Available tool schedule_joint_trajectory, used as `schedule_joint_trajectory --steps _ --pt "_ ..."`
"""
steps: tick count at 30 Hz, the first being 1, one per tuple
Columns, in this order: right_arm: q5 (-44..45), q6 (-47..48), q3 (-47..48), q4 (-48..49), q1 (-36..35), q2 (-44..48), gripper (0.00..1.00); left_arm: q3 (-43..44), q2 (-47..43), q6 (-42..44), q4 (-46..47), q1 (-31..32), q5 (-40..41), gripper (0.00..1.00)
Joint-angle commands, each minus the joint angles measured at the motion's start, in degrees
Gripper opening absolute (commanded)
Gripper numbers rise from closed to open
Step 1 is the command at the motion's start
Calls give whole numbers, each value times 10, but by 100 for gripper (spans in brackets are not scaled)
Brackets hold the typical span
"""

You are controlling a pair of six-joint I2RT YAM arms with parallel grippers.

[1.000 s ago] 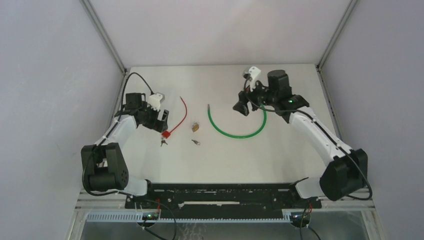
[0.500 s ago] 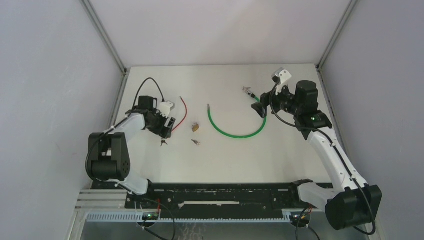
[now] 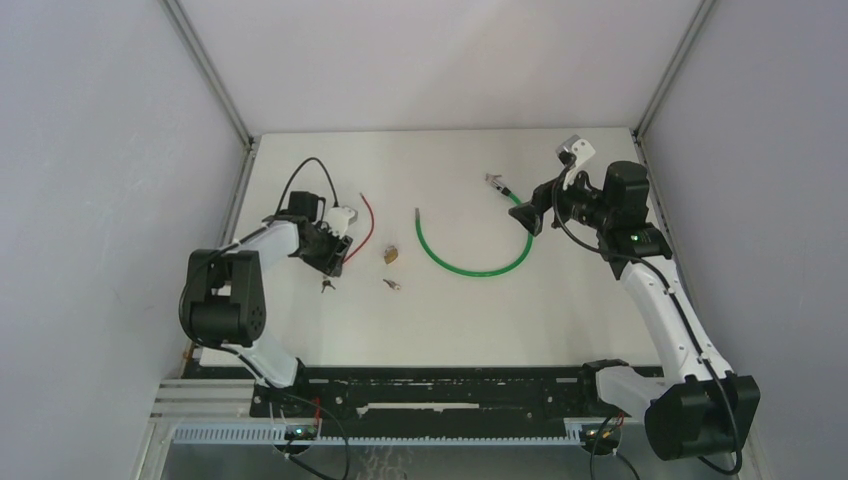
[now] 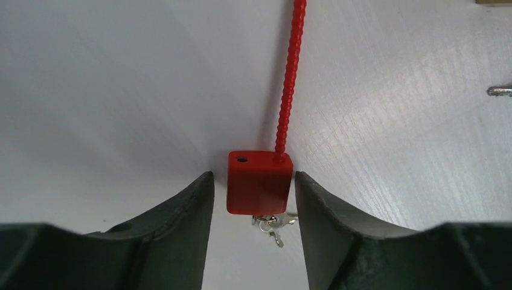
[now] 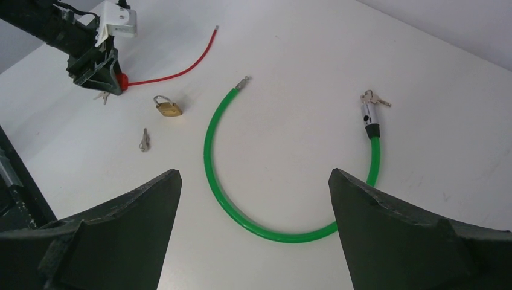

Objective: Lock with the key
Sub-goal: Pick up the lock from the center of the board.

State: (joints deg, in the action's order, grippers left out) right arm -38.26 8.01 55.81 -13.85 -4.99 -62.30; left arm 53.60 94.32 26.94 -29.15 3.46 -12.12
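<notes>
A red padlock body (image 4: 258,190) lies on the white table with a small bunch of keys (image 4: 273,223) in its near end and a red cable (image 4: 290,78) running away from it. My left gripper (image 4: 253,181) is open, its jaws on either side of the red body, close to it and not clamped. In the top view the left gripper (image 3: 335,252) covers most of the lock; the keys (image 3: 326,286) show just below. My right gripper (image 5: 253,175) is open and empty, held above the table to the right of the green cable lock (image 5: 211,157).
The green cable lock (image 3: 475,262) curves across the middle, its barrel end with keys (image 3: 497,183) at the back. A small brass padlock (image 3: 391,254) and a loose key (image 3: 391,284) lie between the two locks. Grey walls close in the table's sides.
My left gripper has moved right and down around the red lock body. My right arm has drawn back to the right, away from the green cable's key end.
</notes>
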Motion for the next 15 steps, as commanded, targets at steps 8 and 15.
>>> schedule_joint_trajectory --steps 8,15 --pt "-28 -15 1 25 9 11 100 0 -36 -12 5 4 12 25" --pt "-18 -22 -7 40 9 22 100 12 -138 -13 19 4 57 0"
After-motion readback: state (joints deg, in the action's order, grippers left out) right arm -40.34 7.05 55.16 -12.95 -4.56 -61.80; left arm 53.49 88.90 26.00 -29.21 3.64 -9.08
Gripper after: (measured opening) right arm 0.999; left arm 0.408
